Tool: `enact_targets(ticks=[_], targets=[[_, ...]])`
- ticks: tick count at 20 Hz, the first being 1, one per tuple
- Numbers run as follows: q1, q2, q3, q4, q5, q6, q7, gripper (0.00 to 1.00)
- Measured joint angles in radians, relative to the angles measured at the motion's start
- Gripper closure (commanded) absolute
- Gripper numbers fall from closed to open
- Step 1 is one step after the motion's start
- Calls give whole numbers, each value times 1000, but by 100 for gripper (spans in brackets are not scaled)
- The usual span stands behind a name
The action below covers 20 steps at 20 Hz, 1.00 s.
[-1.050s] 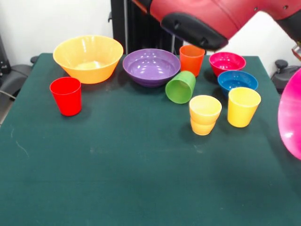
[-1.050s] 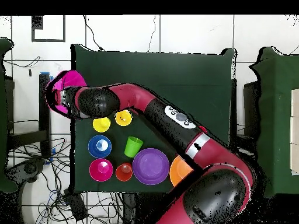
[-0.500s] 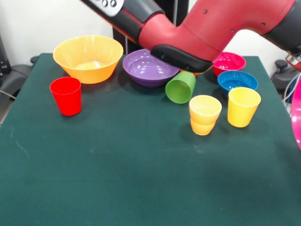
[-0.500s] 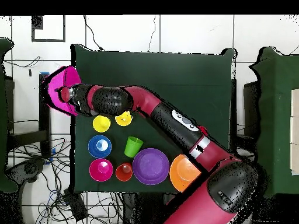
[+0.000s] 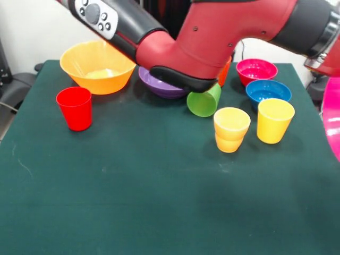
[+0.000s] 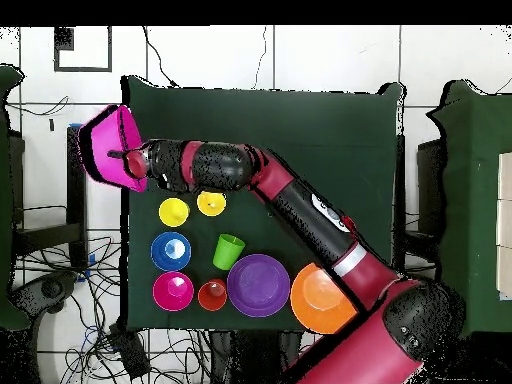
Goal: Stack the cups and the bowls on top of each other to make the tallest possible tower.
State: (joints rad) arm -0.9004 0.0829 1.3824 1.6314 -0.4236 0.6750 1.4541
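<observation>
The hot pink bowl (image 6: pixel 110 147) hangs on its side past the table's left edge in the overhead view, with my gripper (image 6: pixel 134 160) shut on its rim. In the front view only a slice of that bowl (image 5: pixel 332 117) shows at the right edge. On the table stand the orange bowl (image 5: pixel 98 66), the purple bowl (image 5: pixel 158 85) half hidden by my arm, the crimson-pink bowl (image 5: pixel 256 70), the blue bowl (image 5: pixel 268 91), the red cup (image 5: pixel 75 108) and two yellow cups (image 5: pixel 231 129) (image 5: pixel 275 120). The green cup (image 5: pixel 204 101) leans tilted. The orange cup (image 5: pixel 226 69) is mostly hidden.
My arm (image 5: pixel 212 37) stretches low across the back row of cups and bowls. The green table (image 5: pixel 133 186) is bare at its front half. Cables (image 6: pixel 60 280) and chairs lie beside the table, beneath the held bowl.
My arm has swung lower over the back row, hiding the orange cup and much of the purple bowl. The pink bowl has shifted slightly farther from the robot's base, still off the table's edge.
</observation>
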Motion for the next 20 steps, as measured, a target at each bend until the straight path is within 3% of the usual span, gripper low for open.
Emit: enact_targets(ticks=[6, 20], targets=[[-35, 30, 19, -12, 10, 120, -137, 100], [-16, 112, 19, -151, 98, 424, -226, 100]])
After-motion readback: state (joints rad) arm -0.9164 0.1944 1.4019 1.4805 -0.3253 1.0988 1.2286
